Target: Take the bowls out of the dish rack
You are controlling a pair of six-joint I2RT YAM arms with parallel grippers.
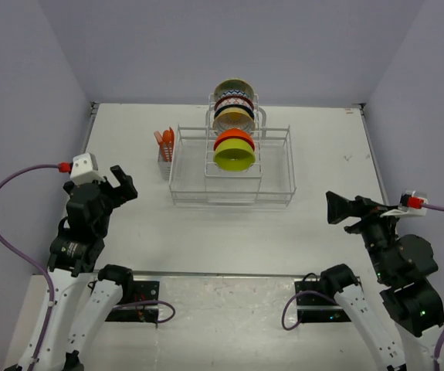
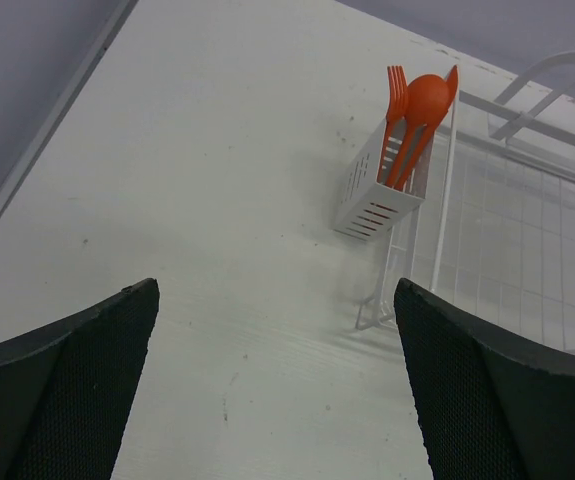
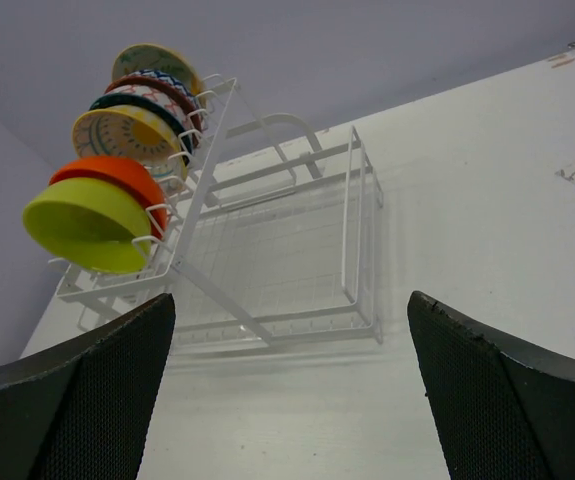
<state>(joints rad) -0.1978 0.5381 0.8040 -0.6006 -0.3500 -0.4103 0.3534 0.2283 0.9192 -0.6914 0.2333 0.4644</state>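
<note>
While both arms hang back at the near side, the left jaws are spread wide with nothing between them, only bare tabletop point(image 2: 217, 200) showing in the gap from the left wrist view. Over to the right jaws, and it's the same: wide open, holding nothing, with the white wire showing between the two dark fingers.

Moving outward, the left arm point(image 1: 90, 212) sits at the near left and the right arm point(image 1: 384, 239) at the near right. Both are well apart from the dish rack point(image 1: 276, 189), which stands at the far middle of the tabletop.

All six bowls are in the rack, standing on edge in the taller central row of slots, one behind another. Nearest is the lime-green bowl point(image 1: 234, 158), its hollow turned toward the near side. Right behind it comes the orange bowl point(image 1: 234, 141), and the two look close enough to be touching. Next back is the cream bowl point(image 3: 122, 135), its patterned inside plain to see from the right wrist. Then come two dark patterned bowls point(image 1: 233, 102), and at the far end of the row the pale teal bowl point(image 1: 233, 86).

On the rack's left side hangs the cutlery holder point(image 2: 372, 195), with the orange utensils point(image 2: 417, 110) standing upright in it: a fork and a spoon can be made out. The rack's low flat bays on either side of the central row show only wire.
</note>
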